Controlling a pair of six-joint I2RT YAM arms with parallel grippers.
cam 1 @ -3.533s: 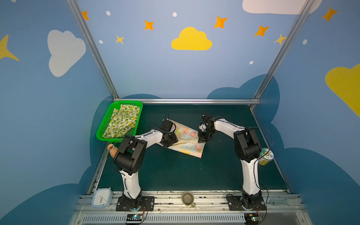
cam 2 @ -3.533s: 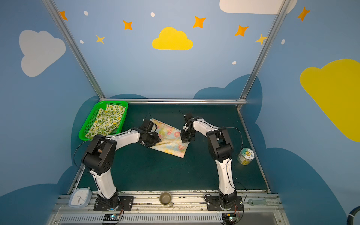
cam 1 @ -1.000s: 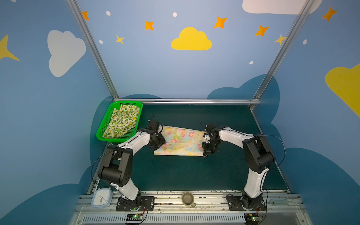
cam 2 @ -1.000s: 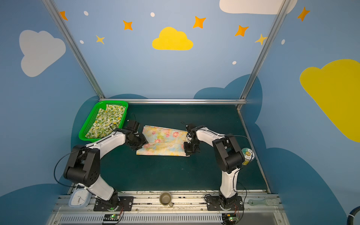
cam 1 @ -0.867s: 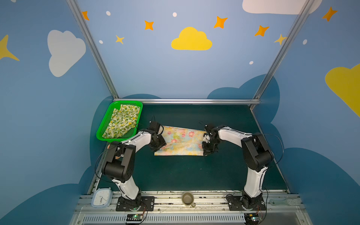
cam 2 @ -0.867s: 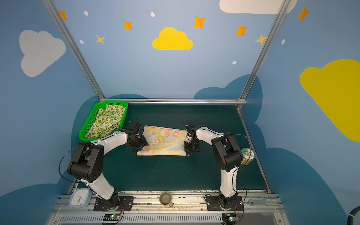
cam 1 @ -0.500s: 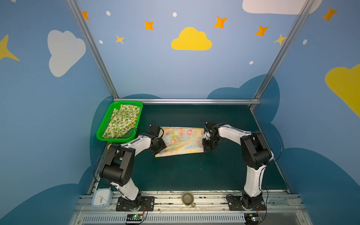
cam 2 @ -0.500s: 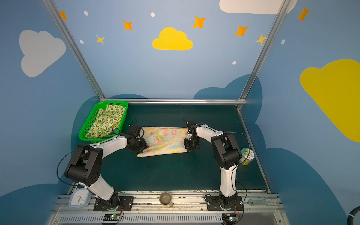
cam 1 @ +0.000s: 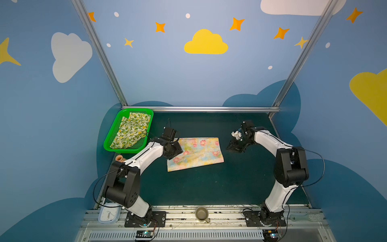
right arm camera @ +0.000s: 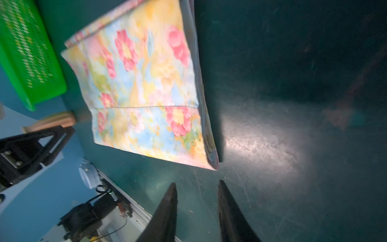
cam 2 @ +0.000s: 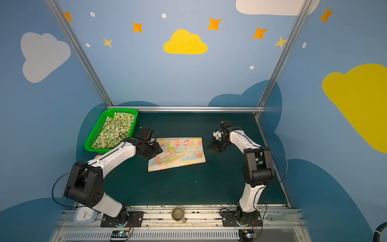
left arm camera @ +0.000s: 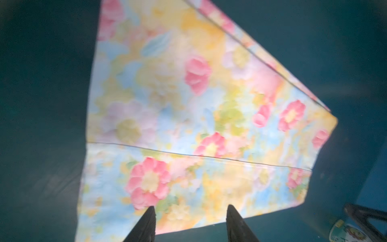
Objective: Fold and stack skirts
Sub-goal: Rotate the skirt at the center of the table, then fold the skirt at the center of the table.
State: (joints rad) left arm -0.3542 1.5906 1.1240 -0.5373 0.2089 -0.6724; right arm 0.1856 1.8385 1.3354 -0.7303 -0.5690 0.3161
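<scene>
Top view: the floral skirt (cam 1: 195, 153) lies folded on the desk (cam 1: 188, 188); the lemon skirt (cam 1: 132, 132) sits in the green basket (cam 1: 107, 144), far left. Wrist views: left gripper (left arm camera: 191, 207) and right gripper (right arm camera: 197, 182) open, empty. We judge this fold laid; next, keep folding the floral skirt.

Left arm (cam 1: 146, 155), right arm (cam 1: 270, 142): white links, black joints, looping black cables, black base plates.

Hidden and blurred
Left gripper (cam 1: 177, 150) covers the left edge of the floral skirt (cam 1: 198, 154) in both top views; both wrist views blur its print.
</scene>
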